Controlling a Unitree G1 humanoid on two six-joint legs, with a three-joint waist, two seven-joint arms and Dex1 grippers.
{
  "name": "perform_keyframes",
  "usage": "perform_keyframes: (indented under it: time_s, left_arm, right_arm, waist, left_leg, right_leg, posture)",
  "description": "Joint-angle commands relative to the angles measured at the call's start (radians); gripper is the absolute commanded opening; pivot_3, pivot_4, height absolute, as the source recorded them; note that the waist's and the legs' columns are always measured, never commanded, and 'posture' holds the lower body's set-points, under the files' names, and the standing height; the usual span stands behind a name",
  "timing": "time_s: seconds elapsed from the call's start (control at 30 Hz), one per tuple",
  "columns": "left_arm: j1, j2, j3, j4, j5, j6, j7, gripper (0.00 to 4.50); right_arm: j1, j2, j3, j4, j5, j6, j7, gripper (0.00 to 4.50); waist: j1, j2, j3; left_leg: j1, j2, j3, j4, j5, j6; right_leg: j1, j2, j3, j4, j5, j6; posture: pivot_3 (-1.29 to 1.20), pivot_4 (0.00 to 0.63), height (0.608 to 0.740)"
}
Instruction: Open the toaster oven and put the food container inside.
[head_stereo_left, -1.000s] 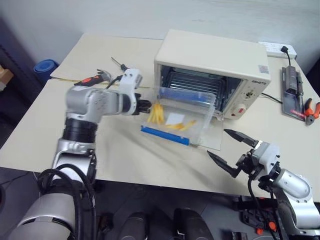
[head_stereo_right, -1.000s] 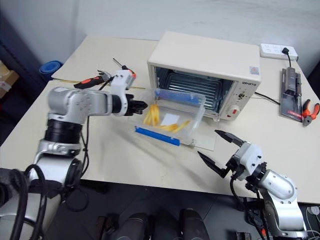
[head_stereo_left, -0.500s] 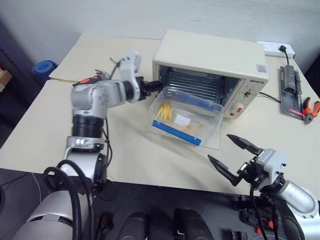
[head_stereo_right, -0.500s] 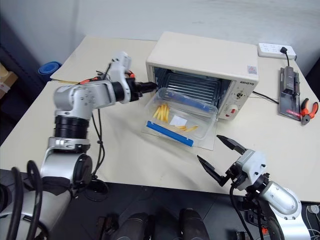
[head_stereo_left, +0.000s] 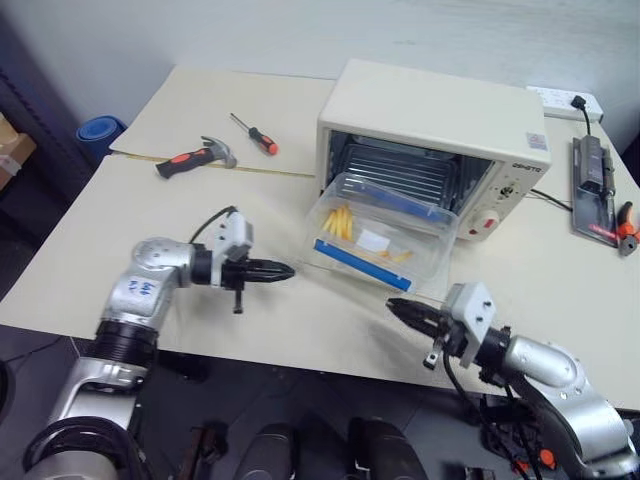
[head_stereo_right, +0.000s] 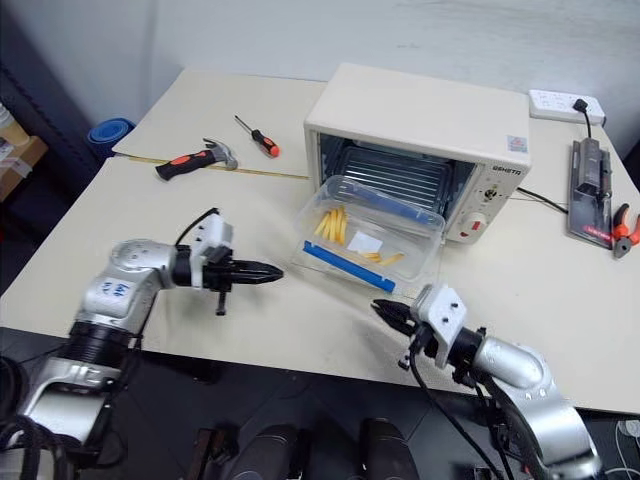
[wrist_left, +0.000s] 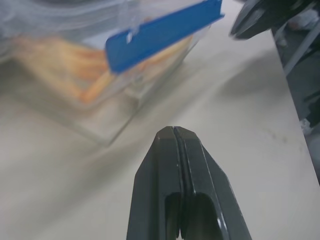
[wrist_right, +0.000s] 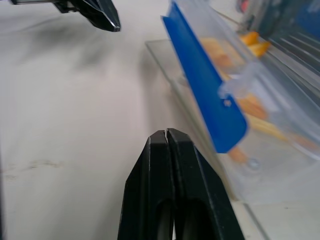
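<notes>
now that the left claw (head_stereo_left: 283, 270) has let go of the food container (head_stereo_left: 382, 230) and drawn back toward the robot, it hovers low over the table (head_stereo_left: 120, 260) with its two black fingers pressed together, holding nothing. a second ago it was up at the container's left end, carrying it toward the toaster oven (head_stereo_left: 435, 145); half a second ago it was at the oven's mouth. the right claw (head_stereo_left: 400, 308), which stood wide a moment back, has also snapped shut and shifted in toward the container's near corner, empty, pointing at it from just beside the door's front edge.

this suggests the carrying is over but the placing is only partly done. the oven's glass door (head_stereo_left: 425, 290) is down and flat on the table, and the container rests on it, its far long edge at or just within the oven's opening and its near edge out over the door. it sits tilted a little, not square to the oven. with both claws closed to points and aimed at it, a push deeper onto the ribbed rack looks like the likely next step.

the container is a clear plastic box with a blue clip strip (head_stereo_left: 358, 264) along the near long edge and another along the far one. yellow fry-like sticks and a small white patch show through the lid. a hammer (head_stereo_left: 194, 156) and a screwdriver (head_stereo_left: 254, 133) lie close together on the far left of the table.
</notes>
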Motion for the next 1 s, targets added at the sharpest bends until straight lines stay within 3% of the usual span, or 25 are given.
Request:
perform_keyframes:
  time_s: [0.03, 0.17, 0.47, 0.6, 0.73, 0.83, 1.0]
  left_arm:
    - [-0.065, -0.109, 0.002, 0.042, 0.038, -0.016, 0.132, 0.0]
    - [-0.129, -0.224, 0.043, 0.134, 0.049, -0.034, 0.259, 0.0]
    - [-0.275, -0.351, 0.131, 0.386, 0.107, -0.203, 0.516, 0.0]
    - [-0.316, -0.387, 0.16, 0.457, 0.095, -0.267, 0.529, 0.0]
    - [-0.292, -0.36, 0.168, 0.432, 0.085, -0.271, 0.469, 0.0]
    - [-0.21, -0.261, 0.174, 0.309, 0.041, -0.242, 0.308, 0.62]
    - [-0.071, -0.05, 0.214, 0.186, -0.049, -0.289, -0.007, 2.12]
  right_arm:
    - [-0.138, 0.021, 0.014, 0.101, -0.037, -0.003, -0.016, 0.21]
    - [-0.256, 0.05, 0.022, 0.222, -0.082, -0.032, -0.032, 0.21]
    - [-0.457, 0.157, 0.006, 0.516, -0.214, -0.204, -0.155, 0.21]
    - [-0.538, 0.214, -0.003, 0.628, -0.275, -0.272, -0.261, 0.21]
    - [-0.514, 0.209, -0.001, 0.565, -0.237, -0.251, -0.208, 0.21]
    - [-0.415, 0.162, -0.03, 0.35, -0.102, -0.174, -0.087, 0.17]
    - [-0.218, 0.007, -0.157, 0.189, 0.008, -0.095, 0.032, 0.17]
  waist:
    - [-0.002, 0.0, 0.0]
    - [-0.005, 0.0, 0.0]
    - [-0.005, 0.0, 0.0]
    - [-0.006, 0.0, 0.0]
    - [-0.007, 0.0, 0.0]
    - [-0.011, 0.0, 0.0]
    - [-0.025, 0.0, 0.0]
  left_leg:
    - [-0.001, 0.0, 0.0, 0.001, 0.0, 0.0]
    - [-0.003, 0.0, 0.001, 0.001, 0.0, 0.0]
    - [-0.003, -0.001, 0.003, 0.004, 0.0, 0.0]
    - [-0.003, -0.001, 0.003, 0.003, 0.0, 0.0]
    - [-0.004, -0.001, 0.003, 0.003, 0.0, -0.001]
    - [-0.004, -0.001, 0.003, 0.002, 0.0, -0.001]
    - [-0.004, -0.001, 0.002, 0.003, 0.0, -0.001]
  right_leg:
    - [0.0, 0.0, 0.0, 0.0, 0.0, 0.0]
    - [-0.003, 0.002, 0.0, 0.002, 0.0, 0.001]
    - [-0.004, 0.002, 0.0, 0.009, 0.001, 0.001]
    - [-0.005, 0.002, -0.001, 0.009, 0.001, 0.001]
    - [-0.005, 0.002, -0.001, 0.009, 0.001, 0.001]
    - [-0.006, 0.002, -0.001, 0.009, 0.001, 0.001]
    - [-0.005, 0.001, -0.001, 0.008, 0.001, 0.001]
  posture:
    - [0.0, 0.15, 0.74]
    - [0.0, 0.15, 0.74]
    - [0.0, 0.15, 0.74]
    - [0.0, 0.15, 0.74]
    - [0.0, 0.15, 0.74]
    - [0.0, 0.15, 0.74]
    - [0.0, 0.15, 0.74]
